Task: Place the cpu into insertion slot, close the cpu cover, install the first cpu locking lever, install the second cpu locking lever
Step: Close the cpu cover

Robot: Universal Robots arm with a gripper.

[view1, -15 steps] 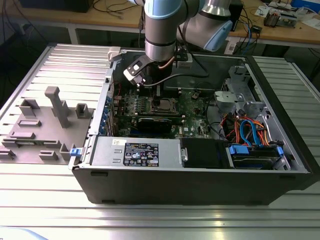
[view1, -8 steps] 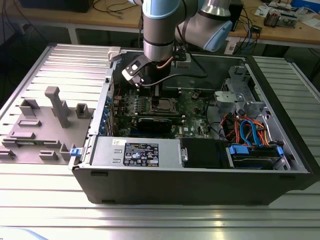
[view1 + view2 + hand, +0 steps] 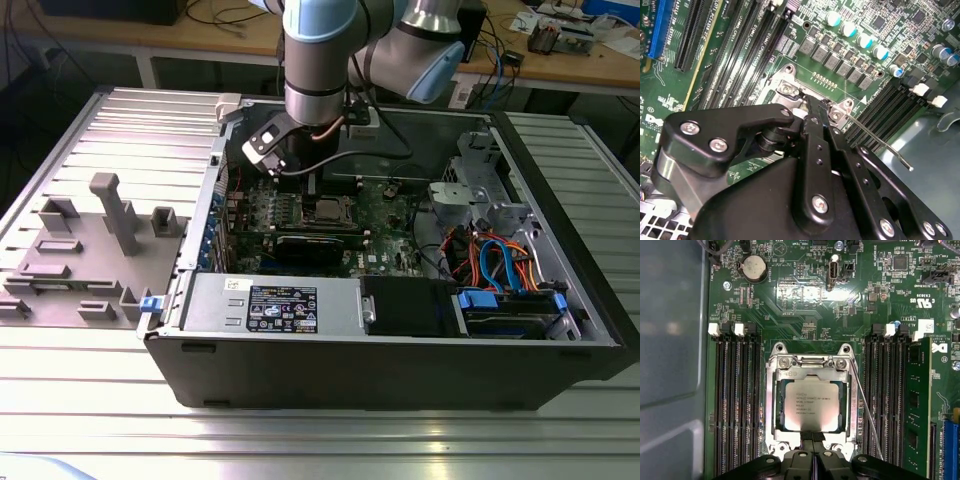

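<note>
Since cpu (image 3: 812,407) lies flat in insertion slot (image 3: 769,405) with cpu cover (image 3: 812,373) down over its edges, first two steps judged done. One locking lever (image 3: 867,420) stands raised off socket, unlatched; other lever not made out. Lever steps judged still to do. Gripper (image 3: 812,436) fingers pressed together, nothing between them, tips at cover edge; contact unclear. Memory slots (image 3: 737,405) flank socket closely on both sides; raised lever crosses one bank. Open room above socket; case wall (image 3: 670,365) well apart.
</note>
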